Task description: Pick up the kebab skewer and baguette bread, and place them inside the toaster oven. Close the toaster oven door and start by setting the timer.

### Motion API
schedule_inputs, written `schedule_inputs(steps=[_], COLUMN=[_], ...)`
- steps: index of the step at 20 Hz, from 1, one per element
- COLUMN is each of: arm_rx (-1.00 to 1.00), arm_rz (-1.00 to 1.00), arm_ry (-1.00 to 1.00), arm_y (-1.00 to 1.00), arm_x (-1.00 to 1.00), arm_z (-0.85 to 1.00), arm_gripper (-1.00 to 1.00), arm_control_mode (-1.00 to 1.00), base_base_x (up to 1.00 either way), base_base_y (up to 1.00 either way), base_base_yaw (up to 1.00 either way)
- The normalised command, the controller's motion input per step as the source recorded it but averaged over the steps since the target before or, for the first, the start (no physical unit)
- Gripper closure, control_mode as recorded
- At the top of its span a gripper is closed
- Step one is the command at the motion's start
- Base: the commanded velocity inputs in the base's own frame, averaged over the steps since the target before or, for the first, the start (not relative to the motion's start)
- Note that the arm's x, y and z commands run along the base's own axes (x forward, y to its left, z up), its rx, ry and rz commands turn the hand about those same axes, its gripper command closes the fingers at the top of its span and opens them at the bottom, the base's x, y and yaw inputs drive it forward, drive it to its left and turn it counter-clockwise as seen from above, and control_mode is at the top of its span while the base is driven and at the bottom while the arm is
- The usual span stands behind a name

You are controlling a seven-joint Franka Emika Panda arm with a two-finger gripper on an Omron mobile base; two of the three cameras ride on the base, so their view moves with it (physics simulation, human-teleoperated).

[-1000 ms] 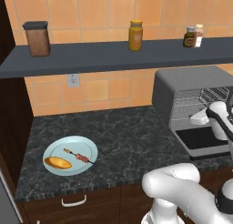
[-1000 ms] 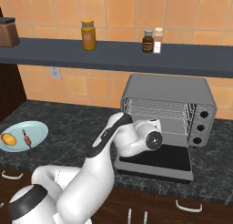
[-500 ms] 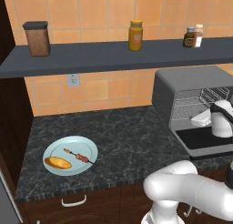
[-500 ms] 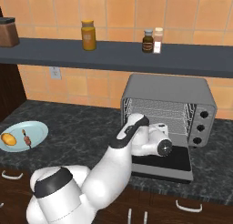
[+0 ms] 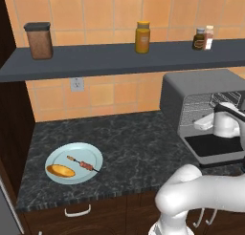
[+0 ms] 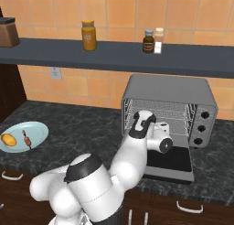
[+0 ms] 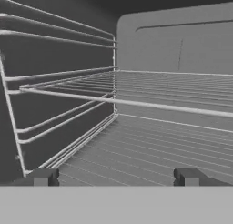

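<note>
Swinging right, my arm has carried my gripper (image 7: 116,176), fingers spread and empty, to the toaster oven (image 6: 169,110) mouth; kebab skewer (image 5: 82,164) and baguette bread (image 5: 61,170) lie on the plate (image 5: 91,153); skewer thin, probably light; I'd pinch mid-stick.

Kebab skewer (image 5: 83,164) and baguette bread (image 5: 61,170) lie apparently just apart; grey toaster oven (image 6: 170,109), door (image 6: 170,160) dropped open.

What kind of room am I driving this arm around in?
A rendered kitchen, it seems: a toaster oven with its door down stands on a dark stone counter, jars sit on a shelf, and a tiled wall rises behind.
</note>
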Motion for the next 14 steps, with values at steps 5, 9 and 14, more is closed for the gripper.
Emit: schedule_inputs(steps=[5, 9, 14], arm_rx=[0.06, 0.05, 0.06], arm_rz=[0.0, 0.0, 0.0], arm_ry=[0.01, 0.0, 0.0], arm_y=[-0.28, -0.2, -0.1], arm_x=[0.23, 0.31, 0.45], arm_z=[-0.24, -0.16, -0.16], arm_gripper=[-1.0, -1.0, -1.0], arm_control_mode=[-1.0, -1.0, -1.0], base_base_x=[0.0, 0.0, 0.0], base_base_y=[0.0, 0.0, 0.0], base_base_yaw=[0.0, 0.0, 0.0])
